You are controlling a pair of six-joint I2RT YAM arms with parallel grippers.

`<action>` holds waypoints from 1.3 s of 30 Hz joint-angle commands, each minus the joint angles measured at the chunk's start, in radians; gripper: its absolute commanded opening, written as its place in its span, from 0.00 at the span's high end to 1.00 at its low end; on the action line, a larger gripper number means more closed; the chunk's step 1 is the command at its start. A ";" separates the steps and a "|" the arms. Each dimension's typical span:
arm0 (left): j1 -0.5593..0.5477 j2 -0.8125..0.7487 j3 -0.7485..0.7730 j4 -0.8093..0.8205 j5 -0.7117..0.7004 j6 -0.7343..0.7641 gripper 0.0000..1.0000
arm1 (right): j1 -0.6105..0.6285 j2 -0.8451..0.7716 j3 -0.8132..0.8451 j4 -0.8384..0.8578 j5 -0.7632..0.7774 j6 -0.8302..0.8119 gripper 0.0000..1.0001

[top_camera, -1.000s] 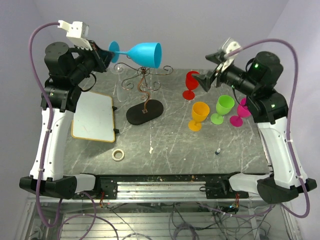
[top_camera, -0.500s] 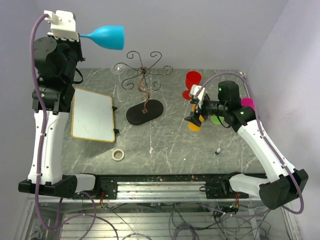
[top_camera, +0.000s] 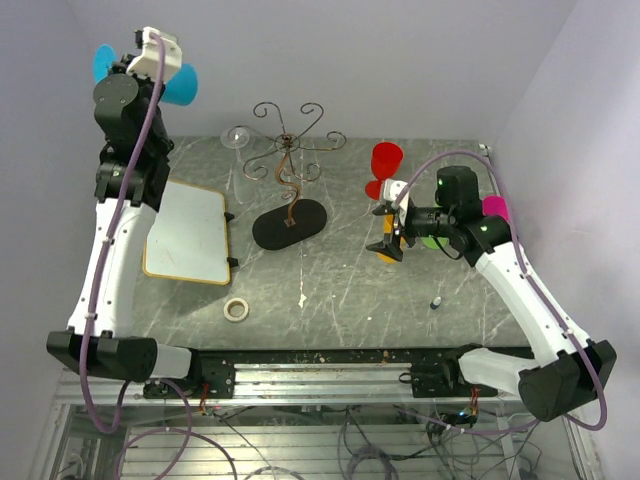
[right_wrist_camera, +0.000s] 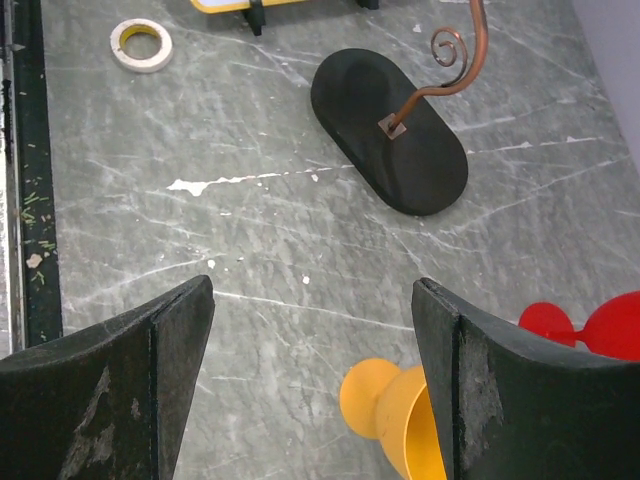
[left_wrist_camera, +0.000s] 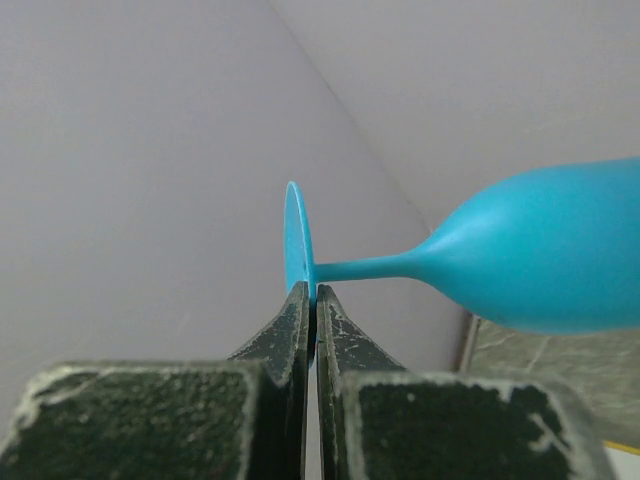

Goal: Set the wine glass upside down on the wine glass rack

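My left gripper is raised high at the far left, above the table's back corner. It is shut on the round foot of a blue wine glass, which lies sideways with its bowl pointing right. In the left wrist view the fingers pinch the foot's edge and the blue bowl fills the right. The wine glass rack, bronze wire on a black oval base, stands at the back middle, apart from the blue glass. My right gripper is open and empty over an orange glass; its base also shows in the right wrist view.
Red, green and pink glasses stand by the right arm. A clear glass is at the rack's left arm. A whiteboard, a tape roll and a small dark object lie on the table.
My left arm has swung the blue glass up and to the left, away from the rack. My right arm has dropped from the back right to over the orange glass.
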 commanded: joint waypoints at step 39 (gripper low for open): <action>-0.127 0.225 -0.050 -0.132 0.626 0.754 0.93 | -0.031 0.016 -0.077 0.033 -0.096 -0.050 0.23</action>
